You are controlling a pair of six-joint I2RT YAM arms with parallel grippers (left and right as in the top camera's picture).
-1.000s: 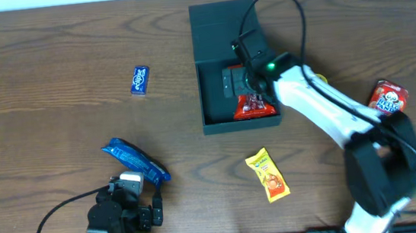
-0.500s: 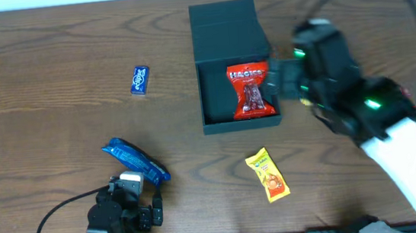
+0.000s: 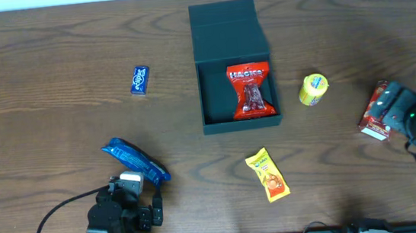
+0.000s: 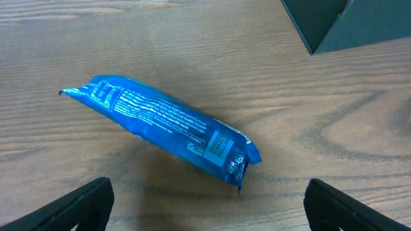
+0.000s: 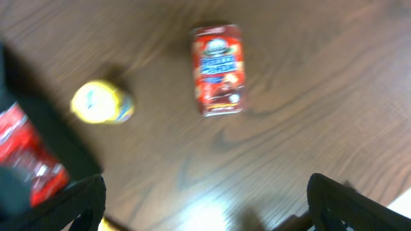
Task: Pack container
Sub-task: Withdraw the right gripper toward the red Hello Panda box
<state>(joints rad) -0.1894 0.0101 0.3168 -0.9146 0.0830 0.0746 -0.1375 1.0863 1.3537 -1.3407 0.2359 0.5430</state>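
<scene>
Surface: dark brown wood-grain table (image 3: 49, 55), pale strip along its far edge.
Container: matte dark teal-black square box (image 3: 203, 94), far centre of table, hinged flap lid folded back flat on the far side, open side up.
Inside container: red glossy snack packet (image 3: 251, 91) lies flat on the right half of the floor; left half bare.
Right of container: small yellow round snack (image 3: 314, 89), near the box wall but apart from it.
Near edge, centre: yellow flat sachet (image 3: 267, 175), well in front of the container.
Far left: small blue rectangular packet (image 3: 139, 80), well apart from the container.
Near left: crinkled blue foil snack bag (image 4: 164, 128), on the table just ahead of the left gripper.
Left gripper (image 4: 209, 212): fingers spread wide, nothing between them, low over the table at the near-left edge.
Right side: red printed carton (image 5: 219, 68), flat on the table, right of the yellow snack.
Right gripper (image 5: 205, 205): fingers wide apart, empty, above the table by the red carton; wrist view is motion-blurred.
</scene>
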